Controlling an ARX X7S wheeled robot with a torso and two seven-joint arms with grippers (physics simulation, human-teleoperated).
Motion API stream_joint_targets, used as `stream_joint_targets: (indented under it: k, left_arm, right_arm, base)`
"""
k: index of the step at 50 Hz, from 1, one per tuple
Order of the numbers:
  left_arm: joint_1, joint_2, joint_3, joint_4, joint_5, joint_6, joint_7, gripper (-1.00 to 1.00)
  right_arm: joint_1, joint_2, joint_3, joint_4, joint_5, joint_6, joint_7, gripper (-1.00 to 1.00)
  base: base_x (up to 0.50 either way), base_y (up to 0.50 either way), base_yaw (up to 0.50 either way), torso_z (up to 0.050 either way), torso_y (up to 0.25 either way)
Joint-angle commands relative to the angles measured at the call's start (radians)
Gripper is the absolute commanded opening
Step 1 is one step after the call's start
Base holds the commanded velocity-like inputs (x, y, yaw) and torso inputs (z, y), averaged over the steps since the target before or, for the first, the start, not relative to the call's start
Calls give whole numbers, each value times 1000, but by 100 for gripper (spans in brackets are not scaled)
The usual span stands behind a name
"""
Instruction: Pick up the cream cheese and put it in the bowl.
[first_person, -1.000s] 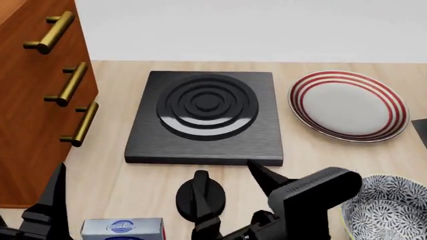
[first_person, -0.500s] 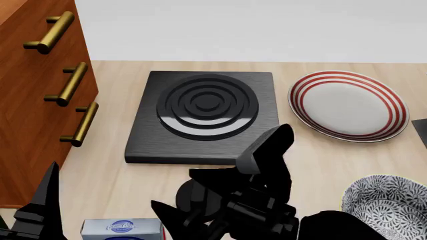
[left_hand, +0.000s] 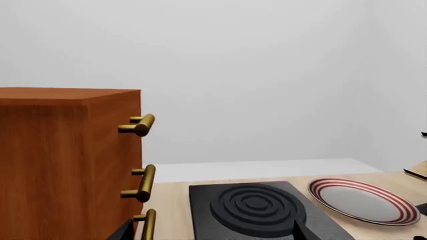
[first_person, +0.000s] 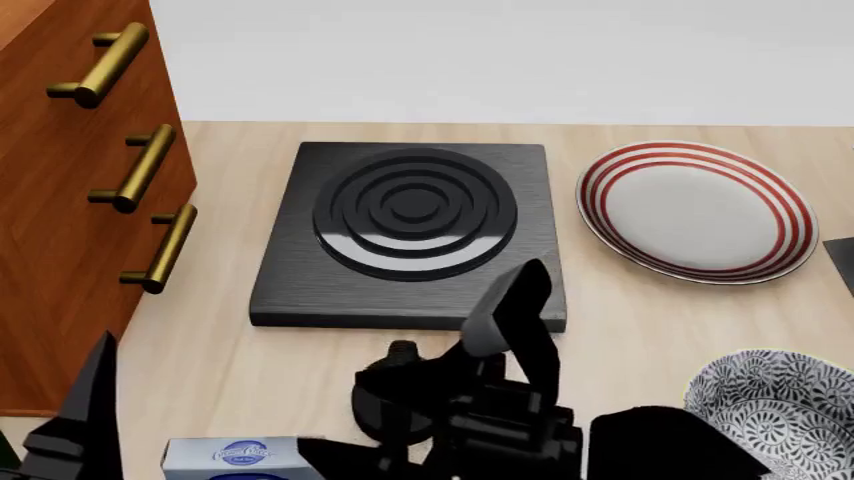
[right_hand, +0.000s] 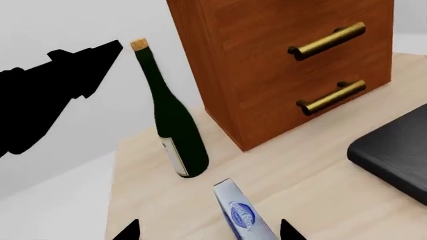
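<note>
The cream cheese (first_person: 247, 457) is a small blue-fronted box at the head view's bottom edge, left of centre, lying on the wooden counter. In the right wrist view the cream cheese (right_hand: 241, 214) lies between the two fingertips of my right gripper (right_hand: 208, 232), which is open and not touching it. My right arm (first_person: 514, 400) reaches leftward across the counter's front. The patterned blue-and-white bowl (first_person: 781, 410) sits at the bottom right and is empty. My left gripper (left_hand: 212, 235) is open and empty, with one finger (first_person: 87, 405) showing left of the box.
A black stove plate (first_person: 414, 235) lies mid-counter, with a red-striped plate (first_person: 697, 210) to its right. A wooden drawer cabinet (first_person: 80, 190) stands at the left. A green wine bottle (right_hand: 170, 125) stands beyond the box. A small black round thing (first_person: 394, 385) sits behind my right arm.
My right arm has swung from the right side toward the centre and turned its gripper toward the cream cheese. The box, bowl and left gripper have barely moved.
</note>
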Motion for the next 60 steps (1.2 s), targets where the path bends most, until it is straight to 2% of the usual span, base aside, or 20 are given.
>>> stream_joint_targets:
  k: [1, 7, 12, 19, 40, 48, 60]
  left_arm:
    - [6, 0, 9, -7, 3, 10, 3, 100]
    - [7, -1, 11, -21, 5, 20, 8, 100]
    - [6, -4, 5, -32, -2, 26, 16, 100]
    - [-2, -3, 8, -50, -5, 31, 21, 100]
    - [-7, -2, 13, -81, -5, 50, 28, 100]
    - [-2, -5, 7, -76, -10, 52, 24, 100]
    - [-4, -6, 6, -83, -13, 57, 22, 100]
  right_arm:
    - [50, -55, -47, 150, -70, -56, -30, 100]
    - [117, -110, -62, 314, -122, -108, -36, 100]
    - [124, -118, -67, 335, -130, -118, -36, 100]
    - [180, -181, -99, 520, -187, -186, -60, 100]
    - [251, -308, -178, 828, -292, -332, -92, 100]
    - [266, -351, -200, 926, -317, -389, -105, 100]
    - [250, -370, -239, 908, -345, -382, -87, 100]
  base:
    - [0, 0, 0, 0, 0]
    - [0, 0, 0, 0, 0]
    - [0, 0, 0, 0, 0]
    - [0, 0, 0, 0, 0]
    - [0, 0, 0, 0, 0]
    - [0, 0, 0, 0, 0]
    - [0, 0, 0, 0, 0]
